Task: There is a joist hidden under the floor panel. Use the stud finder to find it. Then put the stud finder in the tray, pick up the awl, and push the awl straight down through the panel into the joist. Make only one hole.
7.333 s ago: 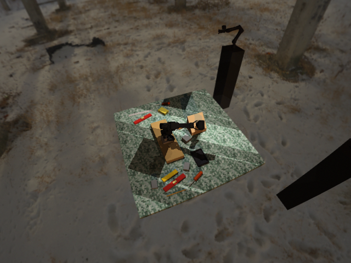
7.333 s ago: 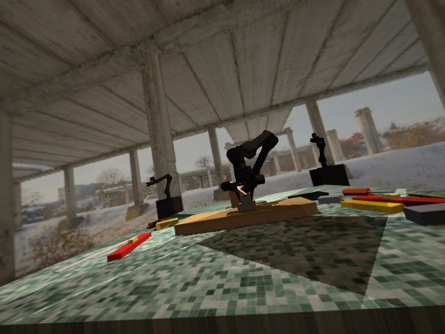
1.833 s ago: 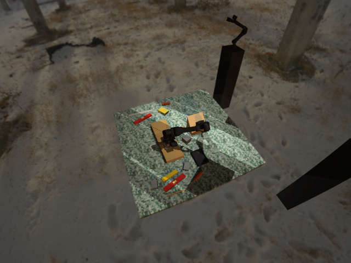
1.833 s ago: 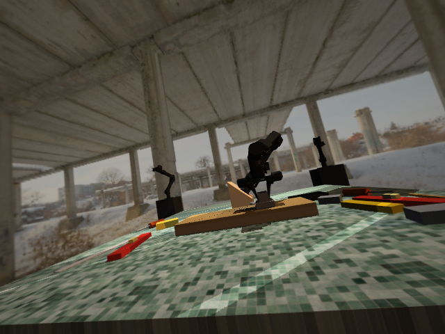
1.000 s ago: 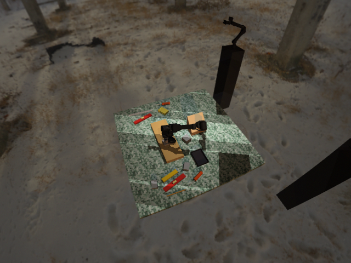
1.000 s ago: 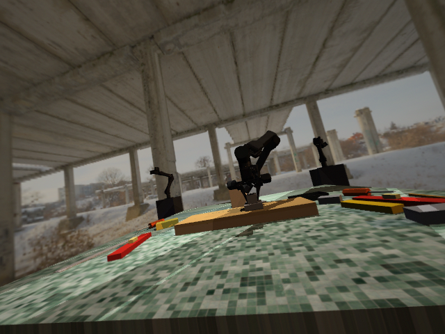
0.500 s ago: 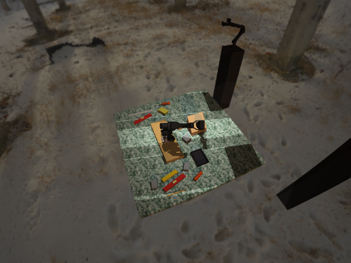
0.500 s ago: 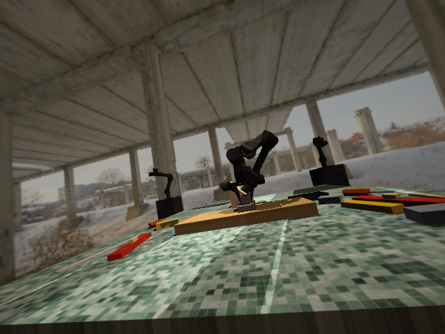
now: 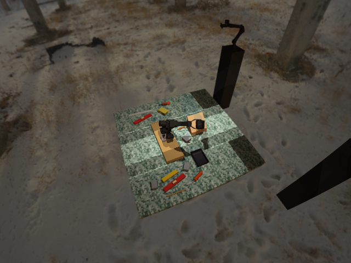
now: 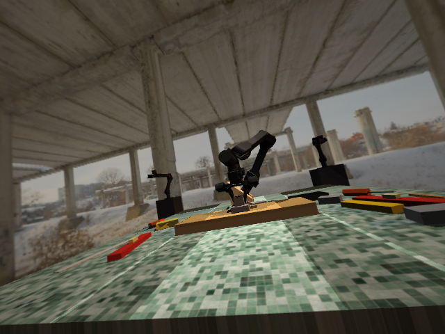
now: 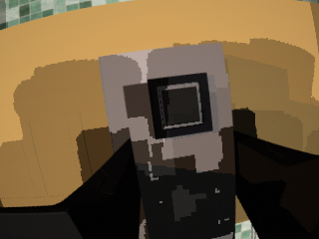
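The wooden floor panel (image 9: 173,156) (image 10: 287,211) (image 11: 45,42) lies flat on the patterned top. My gripper (image 10: 241,202) (image 11: 174,139) points down over the panel's middle, shut on the grey stud finder (image 9: 163,138) (image 10: 240,208) (image 11: 186,61). The stud finder is flat on the panel or just above it; its square window looks dark. The joist is hidden. The black tray (image 9: 199,157) holds nothing. An orange-handled tool (image 9: 198,175) with a thin shaft lies beyond the tray, and another orange tool (image 9: 165,103) lies at the far edge; I cannot tell which is the awl.
A light wooden block (image 9: 196,117) stands by the arm's base. Grey blocks (image 9: 186,138) (image 9: 186,166) (image 9: 153,184) lie around the panel. Red levels (image 9: 142,119) (image 9: 174,182), a yellow bar (image 9: 169,175) and a yellow block (image 9: 163,110) lie at the sides.
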{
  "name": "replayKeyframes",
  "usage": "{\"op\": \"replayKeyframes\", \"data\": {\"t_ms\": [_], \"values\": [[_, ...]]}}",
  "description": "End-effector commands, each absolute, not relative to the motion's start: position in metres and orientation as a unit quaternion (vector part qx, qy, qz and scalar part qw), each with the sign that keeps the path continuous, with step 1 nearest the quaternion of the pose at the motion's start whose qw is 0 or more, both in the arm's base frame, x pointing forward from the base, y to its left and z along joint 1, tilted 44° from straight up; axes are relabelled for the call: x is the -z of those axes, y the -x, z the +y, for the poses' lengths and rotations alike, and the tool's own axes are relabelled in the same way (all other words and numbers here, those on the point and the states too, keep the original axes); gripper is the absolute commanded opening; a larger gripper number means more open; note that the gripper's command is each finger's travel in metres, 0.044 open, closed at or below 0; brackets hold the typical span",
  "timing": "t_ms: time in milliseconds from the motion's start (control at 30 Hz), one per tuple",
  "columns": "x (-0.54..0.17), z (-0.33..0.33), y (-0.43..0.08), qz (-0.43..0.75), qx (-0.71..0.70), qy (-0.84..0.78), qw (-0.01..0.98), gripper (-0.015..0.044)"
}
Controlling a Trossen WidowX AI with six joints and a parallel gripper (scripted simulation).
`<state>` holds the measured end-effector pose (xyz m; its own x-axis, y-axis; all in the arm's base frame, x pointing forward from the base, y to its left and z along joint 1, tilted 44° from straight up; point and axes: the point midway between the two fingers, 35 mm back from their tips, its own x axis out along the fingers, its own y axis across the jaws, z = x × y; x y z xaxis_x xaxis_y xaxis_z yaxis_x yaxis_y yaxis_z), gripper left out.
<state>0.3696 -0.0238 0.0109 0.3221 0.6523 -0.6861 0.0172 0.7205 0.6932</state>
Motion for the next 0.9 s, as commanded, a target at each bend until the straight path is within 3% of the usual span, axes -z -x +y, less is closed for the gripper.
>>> {"op": "replayKeyframes", "data": {"t_ms": [0, 867], "values": [[-0.004, -0.03, -0.371, 0.543, -0.211, -0.308, 0.752, 0.0], [0.028, -0.064, -0.37, 0.543, -0.211, -0.307, 0.753, 0.0]]}}
